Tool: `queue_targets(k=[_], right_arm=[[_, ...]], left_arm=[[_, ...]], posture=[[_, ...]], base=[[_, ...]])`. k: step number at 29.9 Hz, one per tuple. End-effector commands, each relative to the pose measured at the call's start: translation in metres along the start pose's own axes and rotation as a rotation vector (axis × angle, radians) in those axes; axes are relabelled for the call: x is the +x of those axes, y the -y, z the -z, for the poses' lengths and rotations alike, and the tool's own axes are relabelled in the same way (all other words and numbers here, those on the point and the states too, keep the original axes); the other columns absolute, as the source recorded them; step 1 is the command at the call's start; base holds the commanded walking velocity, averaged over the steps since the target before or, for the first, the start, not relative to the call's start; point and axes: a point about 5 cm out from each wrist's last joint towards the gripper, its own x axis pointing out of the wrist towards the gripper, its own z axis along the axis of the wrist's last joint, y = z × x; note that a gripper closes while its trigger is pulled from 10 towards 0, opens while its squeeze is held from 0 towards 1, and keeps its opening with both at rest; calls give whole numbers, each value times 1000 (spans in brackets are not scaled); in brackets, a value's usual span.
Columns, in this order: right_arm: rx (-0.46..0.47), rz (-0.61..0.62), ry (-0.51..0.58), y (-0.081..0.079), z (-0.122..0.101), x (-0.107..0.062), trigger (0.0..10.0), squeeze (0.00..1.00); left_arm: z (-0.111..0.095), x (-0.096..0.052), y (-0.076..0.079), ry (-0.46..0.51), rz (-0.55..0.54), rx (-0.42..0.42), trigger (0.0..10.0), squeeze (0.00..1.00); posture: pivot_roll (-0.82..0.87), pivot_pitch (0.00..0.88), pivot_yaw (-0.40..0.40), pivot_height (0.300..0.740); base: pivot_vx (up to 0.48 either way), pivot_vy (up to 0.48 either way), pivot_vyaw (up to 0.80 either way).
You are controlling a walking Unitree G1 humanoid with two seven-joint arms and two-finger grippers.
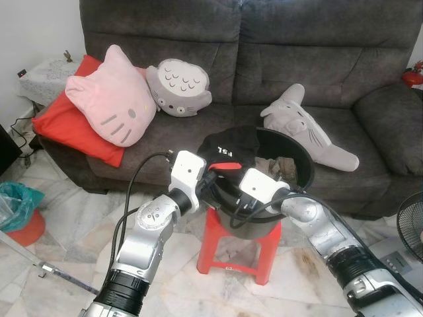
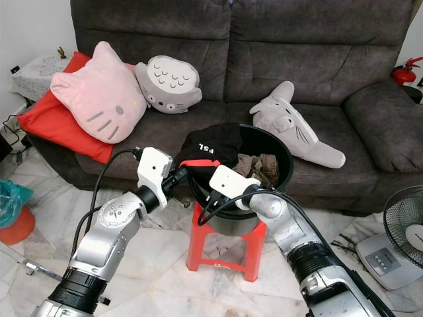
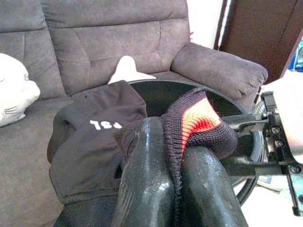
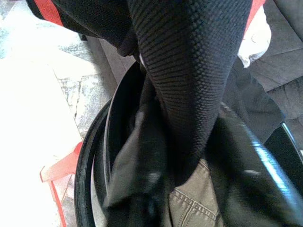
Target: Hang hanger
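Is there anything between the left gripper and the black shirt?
Nothing visible. The left gripper is already shut on the shirt's red-and-black ribbed hem at the bucket's rim. The right gripper also holds a fold of the shirt over the bucket. I see no hanger.

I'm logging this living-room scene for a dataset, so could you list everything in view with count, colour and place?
Sofa: one, dark grey, along the back.
Red cushion: one, on the sofa's left end.
Cat-face pillow: one, pink, leaning on the red cushion.
Round plush: one, grey, beside the pink pillow.
Long plush: one, pale grey, lying on the right seat.
Basket: one, black, on the stool, holding clothes.
Black garment: one, with red trim and white letters, draped over the basket's rim.
Stool: one, red, before the sofa.
Fan: one, on the floor at right.
Left gripper: fingers shut on the garment's trim.
Right gripper: at the basket's near rim.
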Motion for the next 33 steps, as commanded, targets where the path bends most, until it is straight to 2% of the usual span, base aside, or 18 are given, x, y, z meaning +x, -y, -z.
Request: queue_targets(k=[1,10,18,24,26,28,30,33], right_arm=[[-11,8,10,5,-3,1,0,0],[-38,80,-59,15,5,-1,0,0],[-30,123,-30,24,-1,-5,0,0],[-76,202,-30,45,-5,-19,0,0],[-84,209,-32,47,-5,-20,0,0],[-119,244,-46,58,-7,-25,0,0],[-142,288,-58,67,-9,-29,0,0],[-144,350,-50,76,-16,-32,0,0]], left_arm=[[-6,-1,2,24,21,-3,10000,0],[-2,-4,-2,6,14,2,10000,0],[2,-7,-9,-13,-25,27,10000,0],[14,-12,-29,-108,-136,208,10000,0],[15,-13,-29,-115,-138,227,10000,0],[17,-14,-34,-141,-156,292,10000,0],[18,-15,-37,-144,-177,312,10000,0],[15,-14,-37,-107,-198,262,10000,0]], posture=[[-47,0,-2,740],[-50,0,-1,740],[-50,0,-3,740],[-58,0,-3,740],[-58,0,-3,740],[-61,0,-4,740],[-66,0,-3,740],[-69,0,-3,740]], base=[[0,0,0],[0,0,0],[0,0,0],[0,0,0],[0,0,0],[0,0,0],[0,0,0],[0,0,0]])
